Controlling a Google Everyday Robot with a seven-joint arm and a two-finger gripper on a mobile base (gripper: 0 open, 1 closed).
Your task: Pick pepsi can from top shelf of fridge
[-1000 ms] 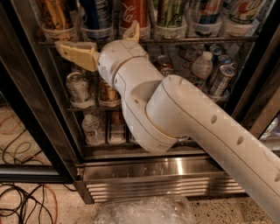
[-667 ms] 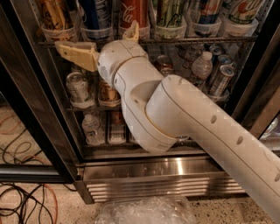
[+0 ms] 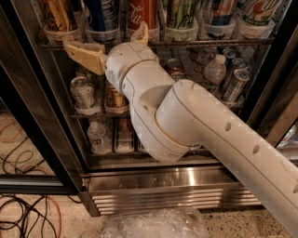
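camera view, pepsi can (image 3: 98,12) on top shelf (image 3: 210,42), just above spread pincer (image 3: 112,44)

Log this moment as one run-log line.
stage: reaching | gripper: open, at top shelf edge, just below pepsi can | can: upright on shelf, not gripped

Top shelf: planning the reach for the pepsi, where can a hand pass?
Crowded: cans stand tray to tray on the top shelf, pepsi can beside Coca-Cola can. The open hand is at its rail. Bare: steel ledge below.
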